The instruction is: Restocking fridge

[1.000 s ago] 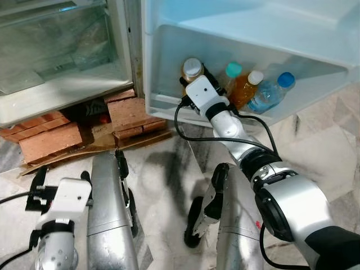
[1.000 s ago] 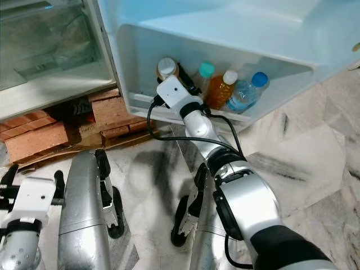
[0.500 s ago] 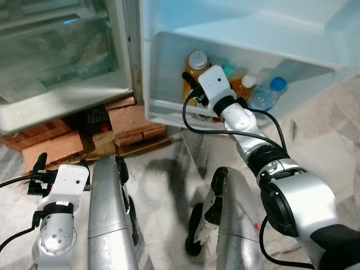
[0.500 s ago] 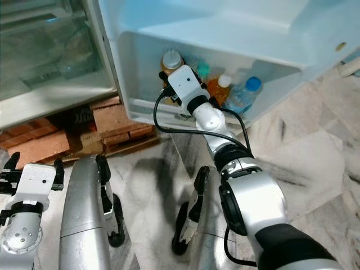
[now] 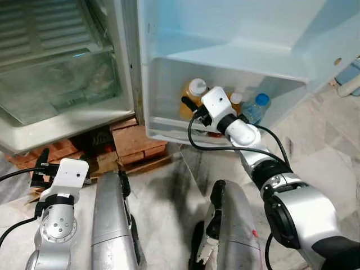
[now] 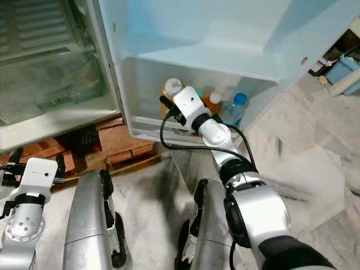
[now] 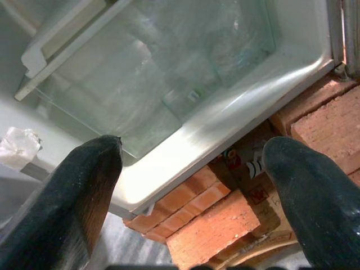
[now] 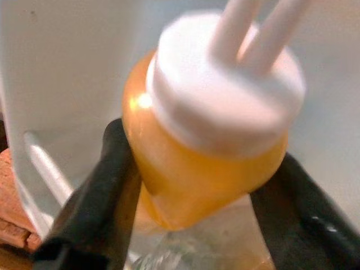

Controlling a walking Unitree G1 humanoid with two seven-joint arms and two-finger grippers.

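White plastic surrounds my work: the open fridge [image 5: 67, 73] stands ahead on bricks [image 5: 132, 140], and its door [image 5: 236, 34] swings out toward me with a low door shelf [image 5: 169, 121] holding drinks. I am partway through restocking, setting one more bottle into that shelf. My right pincer [image 8: 191, 191] grips the orange juice bottle [image 8: 191, 169] by its shoulder, one black finger on each side, just under the white cap [image 8: 225, 95]. The bottle stands at the shelf's hinge end, upright or nearly so, long axis vertical, cap pointing up. Just beside it are an amber bottle [image 5: 237, 99] and a blue-capped water bottle [image 5: 256, 108]. I cannot tell whether its base rests on the shelf floor. I judge the next move is to lower it until seated, spread the fingers, and draw back without knocking its neighbours. My left pincer [image 7: 191, 163] hangs idle, fingers wide apart, near the bricks.
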